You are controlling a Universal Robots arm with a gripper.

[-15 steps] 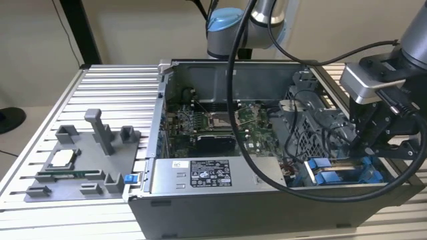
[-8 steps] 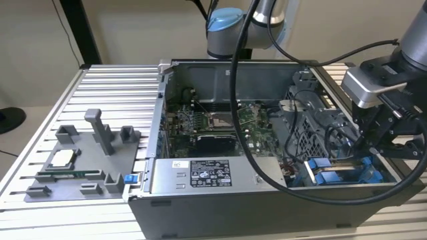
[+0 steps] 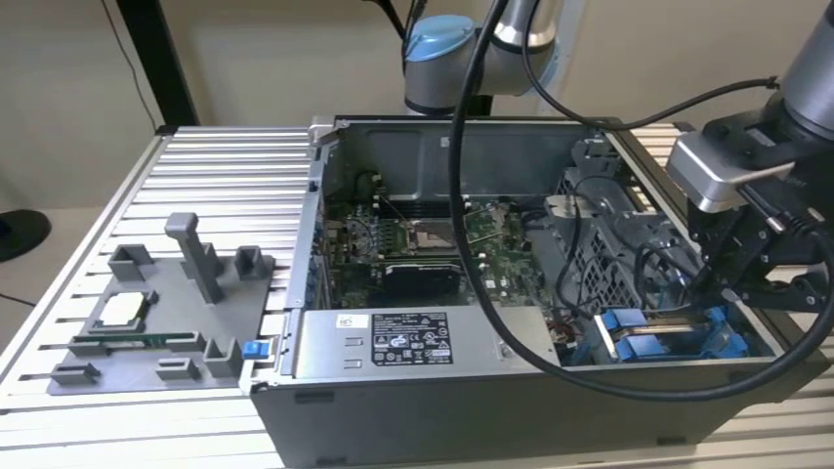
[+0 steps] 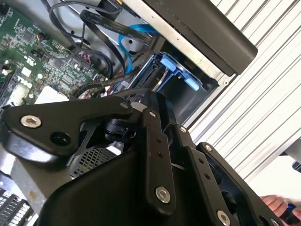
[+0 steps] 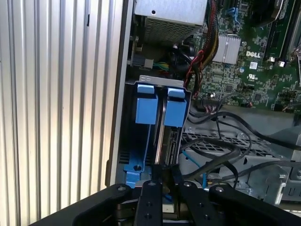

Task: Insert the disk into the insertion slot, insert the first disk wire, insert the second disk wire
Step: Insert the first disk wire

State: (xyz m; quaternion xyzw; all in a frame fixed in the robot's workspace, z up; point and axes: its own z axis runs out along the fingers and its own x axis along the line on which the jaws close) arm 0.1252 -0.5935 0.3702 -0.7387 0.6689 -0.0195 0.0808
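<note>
Grey fixture tray [image 3: 144, 332] lies near the table's [image 3: 222, 176] edge on the exterior view's left. Power-supply box [image 3: 410, 342] lines the computer case's [image 3: 391, 132] front wall. Beside it, the disk [image 5: 176, 113] sits in the insertion slot [image 3: 681, 330], its long axis running from box to gripper [image 5: 163, 181] and its blue tabs facing the box. The gripper is closed.

This looks like a robotics lab or test workshop. A robot arm [image 3: 450, 49] stands behind a ribbed aluminium counter [image 3: 209, 166]. In the first wrist view its black claw [image 5: 165, 173] hangs inside an opened computer case [image 3: 521, 410] with a bare circuit board [image 3: 431, 230]. A grey jig [image 3: 144, 332] holds loose parts beside it. The walls [image 3: 261, 59] are plain beige.
</note>
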